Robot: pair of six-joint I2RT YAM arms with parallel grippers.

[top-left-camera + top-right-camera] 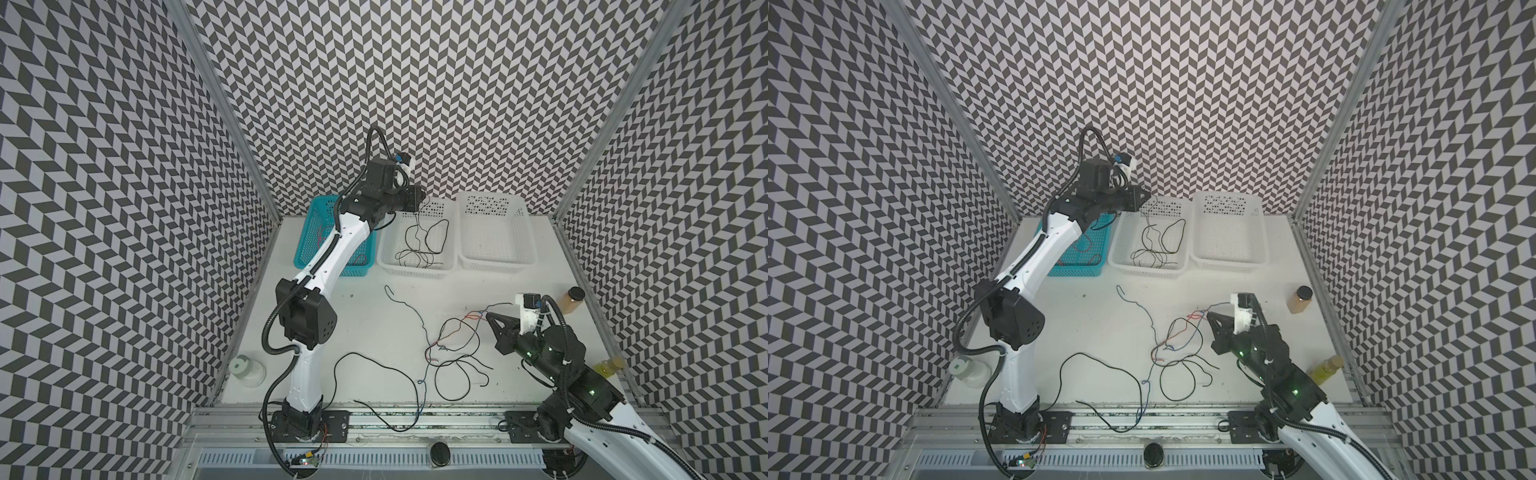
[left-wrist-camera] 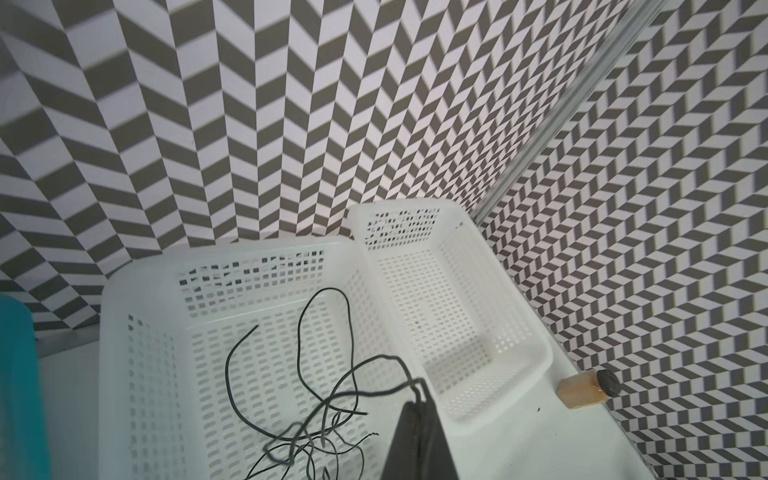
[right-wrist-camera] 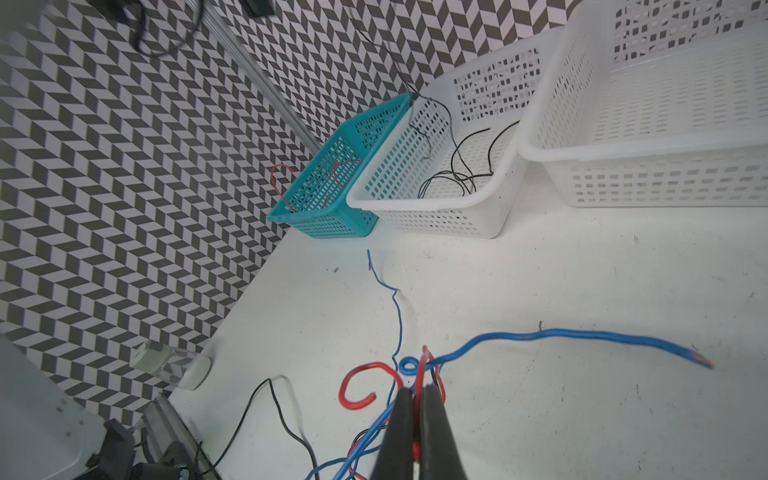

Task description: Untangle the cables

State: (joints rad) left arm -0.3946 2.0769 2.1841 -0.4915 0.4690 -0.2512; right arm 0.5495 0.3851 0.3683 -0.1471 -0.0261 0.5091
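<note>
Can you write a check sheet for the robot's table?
Surface: white table, dark specks.
Job's things: tangle of red, blue, black cables mid-table; black cables in middle white basket; red cables in teal basket.
Clutter: amber jar, yellow bottle, clear jar.
End effectors: left end effector shut on hanging black cable over middle white basket; right end effector shut on tangle's red cable.
Cables: corrugated hoses along both arms.
Surroundings: chevron walls.

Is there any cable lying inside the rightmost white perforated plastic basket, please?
No, the rightmost white basket shows a bare mesh floor; the thin black cables lie in the middle white basket.
</note>
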